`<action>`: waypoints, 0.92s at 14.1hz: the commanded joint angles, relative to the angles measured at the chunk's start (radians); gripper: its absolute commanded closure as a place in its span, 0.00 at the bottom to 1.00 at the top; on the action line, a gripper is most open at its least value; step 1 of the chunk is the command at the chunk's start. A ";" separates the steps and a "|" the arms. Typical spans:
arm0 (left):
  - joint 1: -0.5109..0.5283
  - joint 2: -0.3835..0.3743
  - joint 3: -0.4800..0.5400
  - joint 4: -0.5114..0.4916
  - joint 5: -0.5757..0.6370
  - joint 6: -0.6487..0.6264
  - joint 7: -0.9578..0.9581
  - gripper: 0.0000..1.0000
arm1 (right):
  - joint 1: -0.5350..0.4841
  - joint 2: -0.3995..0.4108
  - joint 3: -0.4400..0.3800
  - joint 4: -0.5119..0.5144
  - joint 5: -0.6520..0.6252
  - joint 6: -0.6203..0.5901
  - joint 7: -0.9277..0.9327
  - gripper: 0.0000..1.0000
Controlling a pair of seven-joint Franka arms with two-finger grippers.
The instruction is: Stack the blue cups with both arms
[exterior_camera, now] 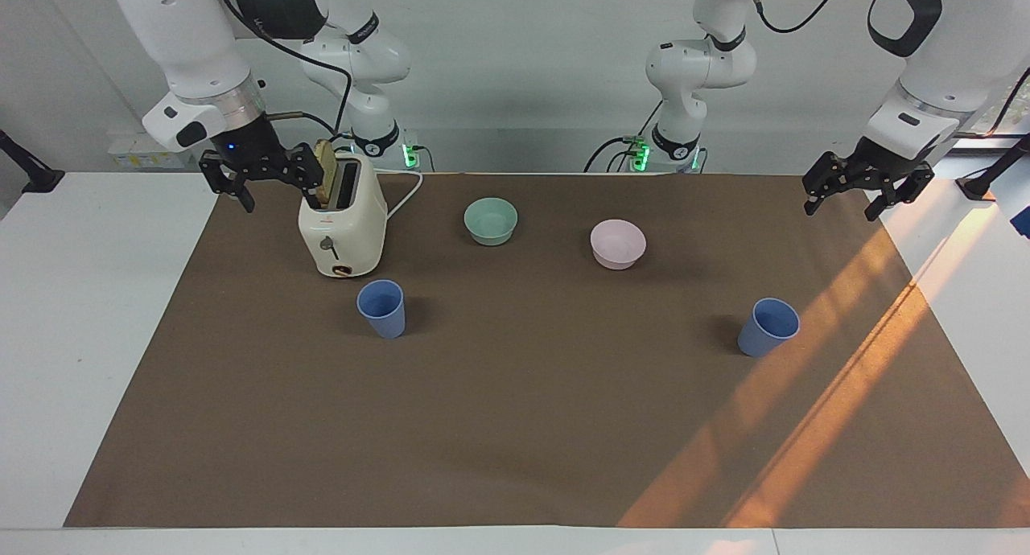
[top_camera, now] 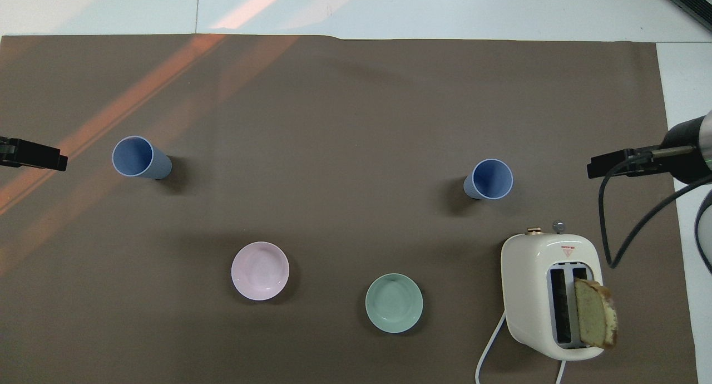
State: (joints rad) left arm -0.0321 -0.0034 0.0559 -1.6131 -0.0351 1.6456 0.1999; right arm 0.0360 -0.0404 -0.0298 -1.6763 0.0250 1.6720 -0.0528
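well apart: each blue cup [exterior_camera: 381, 307] [exterior_camera: 768, 326] from each empty, spread pincer [exterior_camera: 259, 187] [exterior_camera: 866, 191].

In the overhead view both arms are cut off by the picture's side edges: only a black tip of the left gripper [top_camera: 33, 154] and a black bar and dark wrist of the right gripper [top_camera: 612, 166] show. In the facing view the upper links of both arms run out past the top edge, and the right gripper [exterior_camera: 259, 181] partly covers the bread slice [exterior_camera: 325, 182] in the toaster [exterior_camera: 348, 233]. The toaster's white cord [top_camera: 489, 348] leaves the overhead view at its bottom edge, and the toaster's small red label is too small to read.
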 commanded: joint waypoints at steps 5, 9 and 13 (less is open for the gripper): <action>0.006 -0.017 -0.004 -0.005 -0.008 -0.015 0.006 0.00 | -0.013 -0.009 0.010 -0.008 0.003 -0.006 0.018 0.00; 0.008 -0.017 -0.002 -0.005 -0.008 -0.015 0.003 0.00 | -0.013 -0.009 0.010 -0.008 0.001 -0.006 0.018 0.00; 0.003 -0.018 -0.008 -0.007 -0.006 -0.021 0.012 0.00 | -0.013 -0.009 0.010 -0.008 0.003 -0.006 0.018 0.00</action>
State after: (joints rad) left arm -0.0322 -0.0036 0.0506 -1.6131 -0.0351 1.6442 0.1999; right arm 0.0360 -0.0404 -0.0298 -1.6763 0.0250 1.6719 -0.0528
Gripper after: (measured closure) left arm 0.000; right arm 0.000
